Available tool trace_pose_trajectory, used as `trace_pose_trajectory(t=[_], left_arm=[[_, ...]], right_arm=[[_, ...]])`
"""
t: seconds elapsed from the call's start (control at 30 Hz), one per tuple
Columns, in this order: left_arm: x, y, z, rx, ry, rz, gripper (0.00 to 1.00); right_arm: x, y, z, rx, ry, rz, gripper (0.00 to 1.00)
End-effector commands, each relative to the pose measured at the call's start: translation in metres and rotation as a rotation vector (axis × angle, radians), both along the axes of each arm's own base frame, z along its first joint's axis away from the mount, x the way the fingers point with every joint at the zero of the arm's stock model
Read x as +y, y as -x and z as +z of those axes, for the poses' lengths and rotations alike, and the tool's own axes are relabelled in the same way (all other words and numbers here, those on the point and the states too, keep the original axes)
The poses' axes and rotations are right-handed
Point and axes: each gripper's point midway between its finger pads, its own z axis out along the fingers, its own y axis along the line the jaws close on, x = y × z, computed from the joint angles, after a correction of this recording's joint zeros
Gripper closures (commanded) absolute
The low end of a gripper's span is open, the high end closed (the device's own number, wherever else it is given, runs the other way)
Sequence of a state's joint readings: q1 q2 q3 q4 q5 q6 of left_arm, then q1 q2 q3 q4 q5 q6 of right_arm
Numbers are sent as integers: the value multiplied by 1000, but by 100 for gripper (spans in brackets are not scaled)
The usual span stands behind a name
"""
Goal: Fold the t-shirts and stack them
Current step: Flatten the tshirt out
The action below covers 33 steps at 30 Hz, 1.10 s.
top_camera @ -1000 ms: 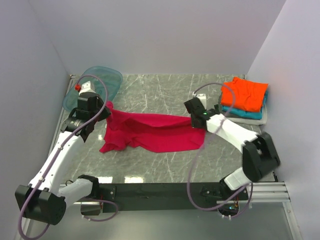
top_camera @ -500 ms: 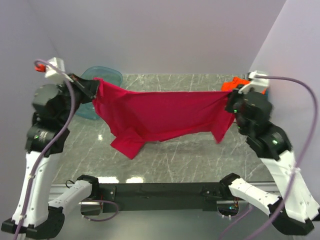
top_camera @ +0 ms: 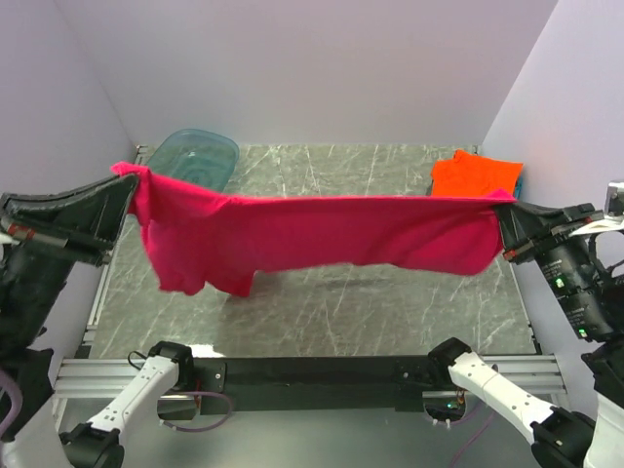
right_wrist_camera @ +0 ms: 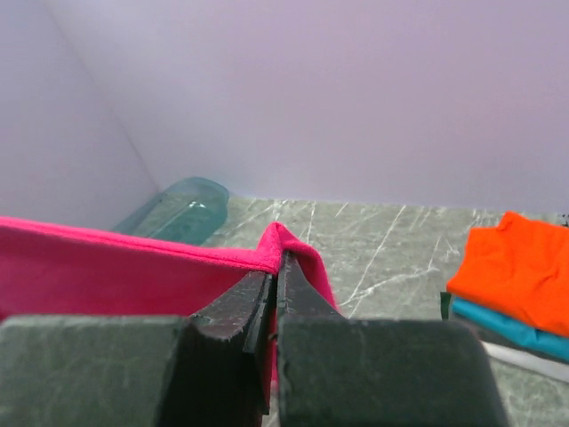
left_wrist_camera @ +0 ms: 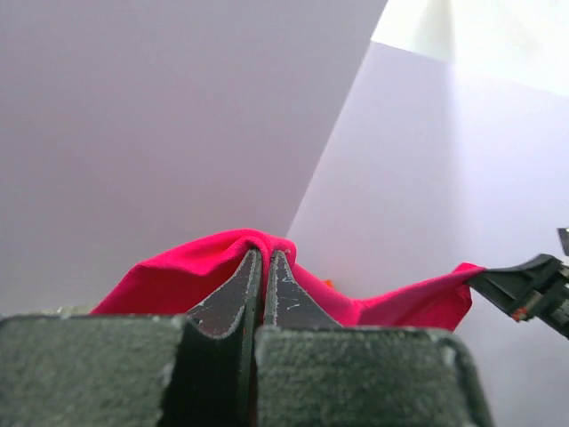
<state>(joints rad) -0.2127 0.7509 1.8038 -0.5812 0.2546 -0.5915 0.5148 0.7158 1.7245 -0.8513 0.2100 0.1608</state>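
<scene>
Holds the crimson-magenta t-shirt up in the air above the marble-patterned table, clear of its surface. Pulls it out wide into one long band running from the left side to the right. Draws the top edge nearly straight and lets the lower edge sag, with a deeper flap hanging toward the left end.

Pinches the left end in the left gripper, fingers clamped together on a small ridge of the red cloth. Pinches the right end the same way in the right gripper, closed tight over a fold of the fabric.

Shows a folded stack at the far right corner of the table, just behind the shirt's right end: bright orange t-shirt on top, teal t-shirt beneath it, grey-white t-shirt at the bottom. Shows a translucent teal tub at the far left corner, partly hidden behind the raised cloth.
</scene>
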Motion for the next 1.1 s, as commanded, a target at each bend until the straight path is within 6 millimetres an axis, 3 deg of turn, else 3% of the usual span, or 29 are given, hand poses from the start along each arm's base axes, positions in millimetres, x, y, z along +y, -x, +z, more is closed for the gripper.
trace_pose_trajectory(t=[0.0, 0.07, 0.17, 0.2, 0.27, 0.3, 0.37, 0.4, 0.47, 0.5, 0.6, 0.63, 0.7, 0.73, 0.8, 0.83, 0.87, 0.97, 1.0, 1.07], left_arm=[[-9, -12, -2, 6, 5, -41, 99], [-12, -34, -12, 45, 6, -31, 99], [-19, -90, -42, 161, -9, -5, 99], [-24, -119, -58, 217, -20, 4, 99], [-26, -151, -75, 274, -34, 31, 99], [-31, -178, -88, 326, -49, 38, 99], [-34, -206, -100, 369, -65, 50, 99], [-40, -230, -111, 409, -76, 50, 99], [-41, -254, -117, 430, -86, 68, 99], [-42, -276, -121, 449, -91, 78, 99], [-44, -314, -116, 447, -101, 64, 99], [-46, -321, -112, 436, -106, 49, 99], [-50, -338, -96, 391, -107, 23, 100], [-50, -342, -90, 373, -104, 19, 100], [-49, -348, -70, 319, -102, 7, 99], [-47, -349, -63, 303, -99, 7, 100], [-42, -345, -47, 259, -96, 8, 99], [-39, -338, -33, 202, -98, -14, 99], [-38, -323, -15, 135, -99, -17, 99], [-38, -309, -8, 93, -108, -27, 99]], right_arm=[[4, -4, -1, -6, 38, 13, 100], [2, -22, -13, 31, 64, -45, 100], [4, -55, -34, 105, 122, -131, 100], [5, -65, -36, 109, 127, -154, 100], [9, -91, -55, 161, 178, -206, 100], [7, -101, -56, 162, 179, -245, 100], [11, -127, -73, 206, 222, -280, 100], [15, -137, -72, 201, 221, -271, 100], [18, -167, -81, 226, 228, -281, 100], [19, -178, -83, 233, 231, -279, 100], [21, -218, -90, 257, 245, -285, 100], [22, -226, -79, 236, 235, -274, 100], [20, -253, -85, 256, 240, -281, 100], [19, -257, -69, 227, 225, -280, 100], [17, -275, -69, 239, 229, -274, 100], [15, -277, -50, 203, 219, -279, 100], [17, -284, -50, 202, 230, -273, 100], [11, -285, -25, 148, 216, -285, 100], [10, -283, -16, 113, 232, -285, 100], [8, -273, -6, 78, 238, -283, 100]])
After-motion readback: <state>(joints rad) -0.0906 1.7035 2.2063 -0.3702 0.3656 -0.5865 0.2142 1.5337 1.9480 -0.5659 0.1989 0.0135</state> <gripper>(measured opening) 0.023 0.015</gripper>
